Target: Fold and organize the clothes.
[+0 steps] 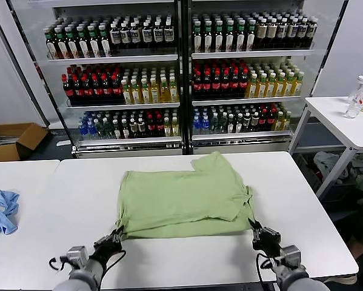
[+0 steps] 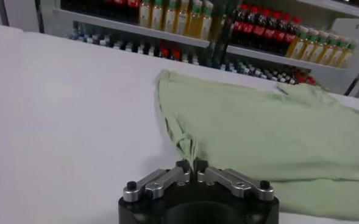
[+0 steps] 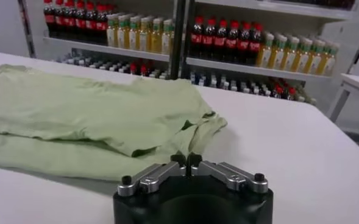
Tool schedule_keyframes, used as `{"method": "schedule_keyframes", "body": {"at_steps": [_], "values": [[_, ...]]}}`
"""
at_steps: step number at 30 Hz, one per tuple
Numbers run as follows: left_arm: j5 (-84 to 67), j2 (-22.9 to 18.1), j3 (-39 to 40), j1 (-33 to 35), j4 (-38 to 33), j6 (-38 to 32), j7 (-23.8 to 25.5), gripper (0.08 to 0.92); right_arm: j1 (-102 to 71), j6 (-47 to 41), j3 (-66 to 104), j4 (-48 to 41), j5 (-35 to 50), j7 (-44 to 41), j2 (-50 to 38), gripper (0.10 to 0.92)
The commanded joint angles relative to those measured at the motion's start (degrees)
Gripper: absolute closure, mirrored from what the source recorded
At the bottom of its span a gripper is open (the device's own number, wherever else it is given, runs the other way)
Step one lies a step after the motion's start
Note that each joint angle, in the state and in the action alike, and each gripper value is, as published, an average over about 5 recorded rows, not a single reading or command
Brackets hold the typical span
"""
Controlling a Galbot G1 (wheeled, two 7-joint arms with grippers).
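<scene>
The light green shirt (image 1: 184,203) lies folded over on the white table (image 1: 78,200), with a sleeve pointing toward the far side. No print or collar shows. My left gripper (image 1: 116,235) is shut on the shirt's near left corner; in the left wrist view (image 2: 192,164) the jaws pinch a bunched bit of the shirt (image 2: 270,131). My right gripper (image 1: 257,229) is shut on the near right corner; in the right wrist view (image 3: 186,159) the jaws are closed on the edge of the shirt (image 3: 88,112). Both grippers are low, near the table's front edge.
A light blue cloth (image 1: 0,212) lies on the adjoining table at the left. A cardboard box (image 1: 11,139) sits on the floor beyond it. Glass-door coolers full of bottles (image 1: 181,73) stand behind the table. A side table with a water bottle (image 1: 358,97) stands at the right.
</scene>
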Motion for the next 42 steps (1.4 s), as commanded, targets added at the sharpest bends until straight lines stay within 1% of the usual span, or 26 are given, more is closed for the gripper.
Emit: {"method": "schedule_keyframes", "body": {"at_steps": [1, 3, 5, 9, 13, 17, 23, 26, 29, 31, 34, 37, 42], "values": [[6.0, -0.63, -3.67, 14.94, -13.28, 0.56, -0.14, 0.891, -11.78, -1.01, 3.55, 8.23, -5.29, 0.25, -0.64, 0.899], [6.47, -0.55, -4.56, 15.58, -14.81, 0.65, -0.16, 0.889, -12.04, -0.55, 3.76, 9.08, -5.73, 0.38, -0.44, 0.871], [6.47, -0.25, -5.73, 15.0, -15.85, 0.62, -0.17, 0.87, -11.09, -0.06, 4.17, 9.76, -5.66, 0.58, -0.28, 0.827], [6.07, 1.07, -7.3, 9.65, -14.27, 0.37, -0.17, 0.773, -6.82, -0.19, 4.5, 9.49, -4.82, 0.9, -0.62, 0.724], [5.35, 3.23, -7.02, 2.88, -9.54, 0.4, 0.13, 0.652, -0.25, -1.13, 2.84, 6.96, -3.11, 1.89, -1.41, 0.611], [3.62, 5.27, -5.56, -4.23, -3.3, 0.35, 0.33, 0.539, 10.59, -3.1, -1.28, 1.82, 0.49, 3.35, -1.52, 0.49], [2.4, 5.28, -1.36, -19.06, 7.44, 1.13, 0.91, 0.366, 29.81, -7.65, -11.09, -8.32, 6.75, 5.16, -0.03, 0.317], [2.93, 5.71, 0.96, -25.21, 12.98, 1.23, 1.45, 0.279, 38.89, -8.74, -15.15, -14.32, 8.94, 5.41, 0.7, 0.243], [3.79, 6.39, 3.39, -30.91, 19.62, 1.18, 1.25, 0.208, 46.47, -9.63, -18.56, -21.18, 10.68, 5.66, 2.41, 0.209], [4.47, 6.77, 5.12, -34.41, 23.92, 1.3, 0.72, 0.186, 50.48, -10.37, -20.34, -25.59, 12.03, 5.94, 4.13, 0.204], [5.03, 7.13, 8.14, -38.42, 28.95, 1.63, 0.07, 0.178, 55.23, -11.56, -22.39, -31.62, 13.77, 6.08, 6.69, 0.203], [6.02, 7.18, 11.12, -40.84, 32.81, 1.49, 0.17, 0.177, 59.73, -11.91, -24.7, -38.47, 14.21, 5.79, 8.96, 0.203], [8.48, 6.67, 14.74, -44.32, 38.59, 0.31, 1.32, 0.177, 64.56, -11.57, -27.17, -46.55, 11.38, 4.74, 12.58, 0.203]]}}
